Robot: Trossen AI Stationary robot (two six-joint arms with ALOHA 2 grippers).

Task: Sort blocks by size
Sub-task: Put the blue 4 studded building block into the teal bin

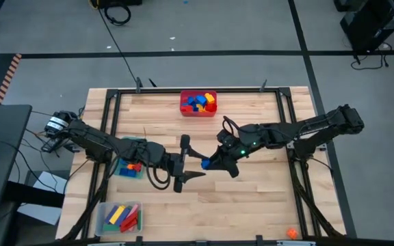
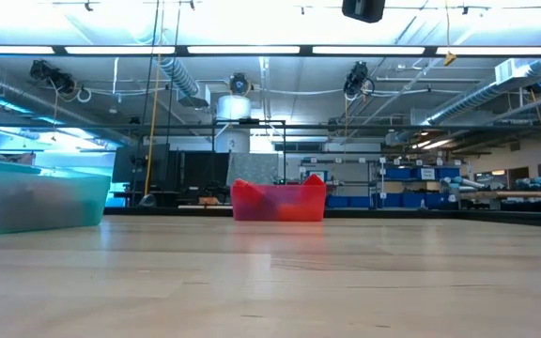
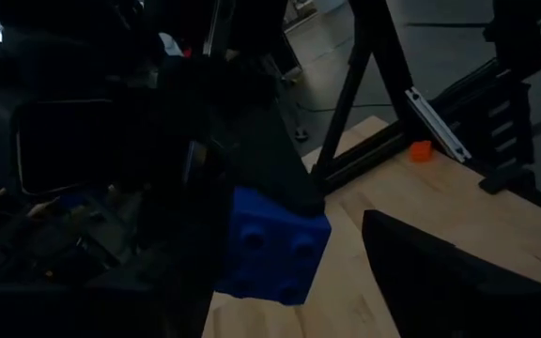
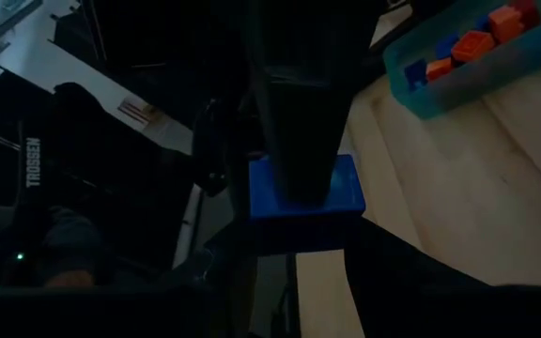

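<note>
A blue block (image 1: 204,164) hangs above the middle of the table, with my right gripper (image 1: 211,162) shut on it. In the left wrist view four studs show on the blue block (image 3: 270,249). My left gripper (image 1: 186,162) faces it from the table's left, open, its fingers apart on the far and near sides, the far one already reaching over the block. More blocks lie in a red bin (image 1: 198,111), a teal bin (image 1: 123,171) and a clear bin (image 1: 108,217). My right gripper pinches the blue block between its two fingers, one finger (image 4: 294,141) at its left side and the other at its right in the right wrist view. The fingers reach in from the table's right, slanting slightly down. The block is lifted clear of the table.
The red bin (image 2: 278,200) stands at the far middle edge, the teal bin (image 2: 26,197) under my left arm, the clear bin at the near left corner. A lone orange block (image 1: 291,234) lies at the near right. Bare wood lies below both grippers.
</note>
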